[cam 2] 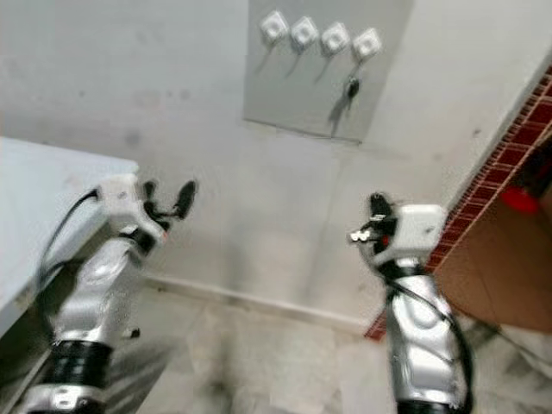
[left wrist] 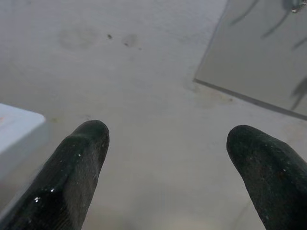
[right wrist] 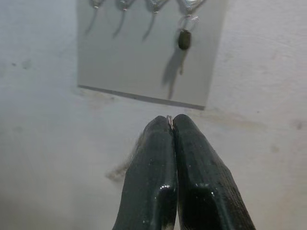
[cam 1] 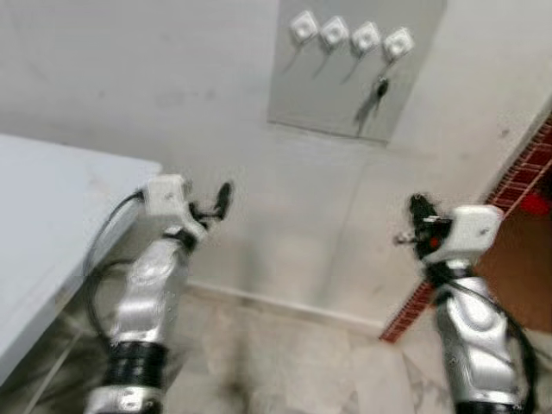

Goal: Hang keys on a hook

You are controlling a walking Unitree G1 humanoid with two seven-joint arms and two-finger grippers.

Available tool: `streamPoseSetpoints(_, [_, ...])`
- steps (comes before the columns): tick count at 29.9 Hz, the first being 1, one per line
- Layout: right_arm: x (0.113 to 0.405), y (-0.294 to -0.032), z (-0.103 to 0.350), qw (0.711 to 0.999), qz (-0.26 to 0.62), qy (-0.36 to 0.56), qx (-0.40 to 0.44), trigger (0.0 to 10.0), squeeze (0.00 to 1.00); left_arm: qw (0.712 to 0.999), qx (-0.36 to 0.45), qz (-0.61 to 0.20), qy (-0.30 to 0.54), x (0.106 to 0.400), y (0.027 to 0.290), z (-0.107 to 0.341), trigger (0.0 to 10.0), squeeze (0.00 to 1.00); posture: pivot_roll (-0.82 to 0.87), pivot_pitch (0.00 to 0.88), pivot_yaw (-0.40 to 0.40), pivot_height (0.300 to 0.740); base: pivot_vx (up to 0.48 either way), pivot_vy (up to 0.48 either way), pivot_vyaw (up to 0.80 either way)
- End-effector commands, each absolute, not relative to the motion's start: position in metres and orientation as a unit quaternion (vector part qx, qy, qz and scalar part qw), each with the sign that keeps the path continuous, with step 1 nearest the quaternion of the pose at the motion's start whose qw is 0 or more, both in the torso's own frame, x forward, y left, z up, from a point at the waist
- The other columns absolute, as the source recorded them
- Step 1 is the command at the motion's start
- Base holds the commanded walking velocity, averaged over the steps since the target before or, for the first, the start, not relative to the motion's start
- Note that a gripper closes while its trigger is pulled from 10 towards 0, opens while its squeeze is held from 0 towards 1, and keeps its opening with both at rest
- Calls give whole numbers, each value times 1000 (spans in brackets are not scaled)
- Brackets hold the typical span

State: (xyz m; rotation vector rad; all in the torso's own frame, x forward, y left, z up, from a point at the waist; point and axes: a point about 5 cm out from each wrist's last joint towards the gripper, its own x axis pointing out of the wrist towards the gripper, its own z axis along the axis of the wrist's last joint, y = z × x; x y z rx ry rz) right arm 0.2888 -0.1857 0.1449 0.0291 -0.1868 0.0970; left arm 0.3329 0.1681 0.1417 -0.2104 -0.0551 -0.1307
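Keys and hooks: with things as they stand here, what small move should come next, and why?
Probably just raise the right claw towards a free hook to hang the keys it holds. Other keys already hang from the rightmost hook on the grey panel, and that claw is shut with a key ring held between its fingertips. The left claw is open.

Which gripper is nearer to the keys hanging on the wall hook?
The right. The right gripper is raised almost directly below the keys, a little to their right, fingers pressed together. The left gripper, fingers spread, is well off to the keys' left, near the white table.
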Motion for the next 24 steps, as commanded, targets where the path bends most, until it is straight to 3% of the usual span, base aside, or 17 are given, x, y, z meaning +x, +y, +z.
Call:
streamPoseSetpoints(1, [288, -197, 147, 995, 33, -96, 10, 10000, 0, 990, -110, -86, -29, 334, 153, 145, 10000, 0, 19, 0, -82, 740, 382, 0, 0])
streamPoseSetpoints(24, [287, -195, 147, 995, 40, -95, 9, 10000, 0, 990, -112, -87, -27, 333, 151, 144, 10000, 0, 20, 0, -89, 740, 377, 0, 0])
